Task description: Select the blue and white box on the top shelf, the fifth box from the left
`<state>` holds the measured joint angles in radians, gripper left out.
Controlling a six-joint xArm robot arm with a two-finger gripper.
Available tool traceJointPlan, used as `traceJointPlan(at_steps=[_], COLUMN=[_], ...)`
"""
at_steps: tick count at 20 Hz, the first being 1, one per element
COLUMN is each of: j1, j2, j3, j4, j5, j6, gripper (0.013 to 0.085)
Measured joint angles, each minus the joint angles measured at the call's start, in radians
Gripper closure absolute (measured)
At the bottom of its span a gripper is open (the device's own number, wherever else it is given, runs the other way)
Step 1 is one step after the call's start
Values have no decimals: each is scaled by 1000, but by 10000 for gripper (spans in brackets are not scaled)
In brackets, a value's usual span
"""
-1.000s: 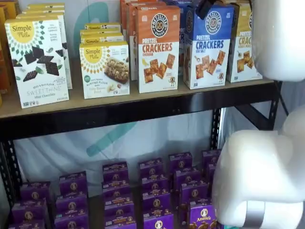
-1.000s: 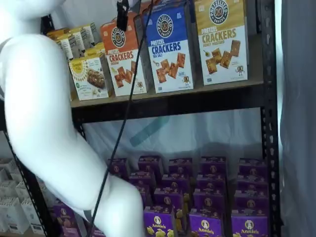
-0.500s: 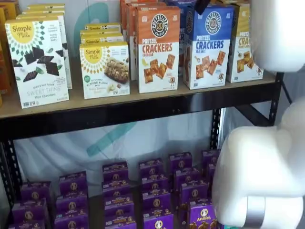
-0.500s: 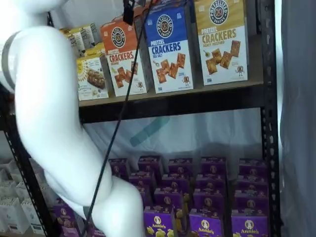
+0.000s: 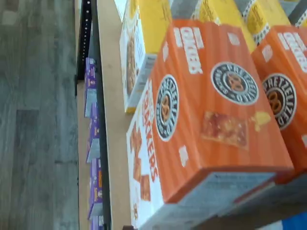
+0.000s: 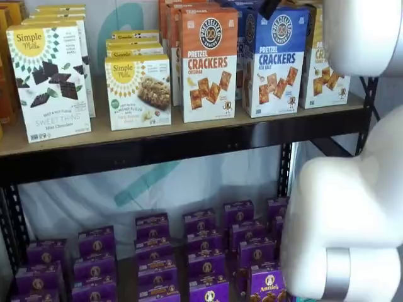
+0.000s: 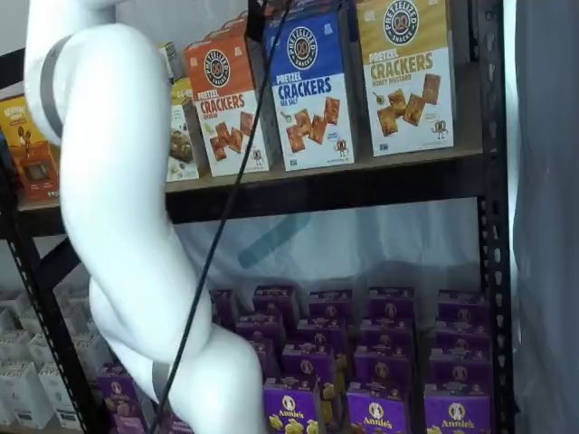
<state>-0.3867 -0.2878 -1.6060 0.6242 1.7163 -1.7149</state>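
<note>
The blue and white box [image 6: 275, 60] stands upright on the top shelf [image 6: 157, 129], between an orange-topped cracker box [image 6: 209, 63] and a yellow-topped one [image 6: 327, 66]. It shows in both shelf views [image 7: 312, 86]. My gripper [image 6: 269, 7] hangs from the view's top edge as a black fingertip just above the blue box's upper left corner. In a shelf view the gripper [image 7: 256, 18] shows with its cable beside it. Nothing is between the fingers and every box stands on the shelf. The wrist view shows the orange box [image 5: 206, 120] from above and only a blue corner [image 5: 296, 223].
Simple Mills boxes [image 6: 50, 78] fill the shelf's left part. Purple Annie's boxes [image 6: 201, 251] stand in rows on the lower shelf. My white arm [image 7: 118, 208] covers much of one shelf view, and its white joints [image 6: 352, 214] block the right of the other. A black upright [image 7: 493, 217] bounds the right.
The white arm has shifted a little to the right in one shelf view. The black fingertip has shifted slightly right toward the blue box. No box has moved.
</note>
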Motion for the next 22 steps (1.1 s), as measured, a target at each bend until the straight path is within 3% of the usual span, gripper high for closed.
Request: traceJointPlan(at_steps=[15, 22], j1=[-14, 15], j2=[70, 65], j3=[-35, -21], j4=[-19, -70], j5=[-21, -66], j6=[-40, -43], gripper=[130, 130])
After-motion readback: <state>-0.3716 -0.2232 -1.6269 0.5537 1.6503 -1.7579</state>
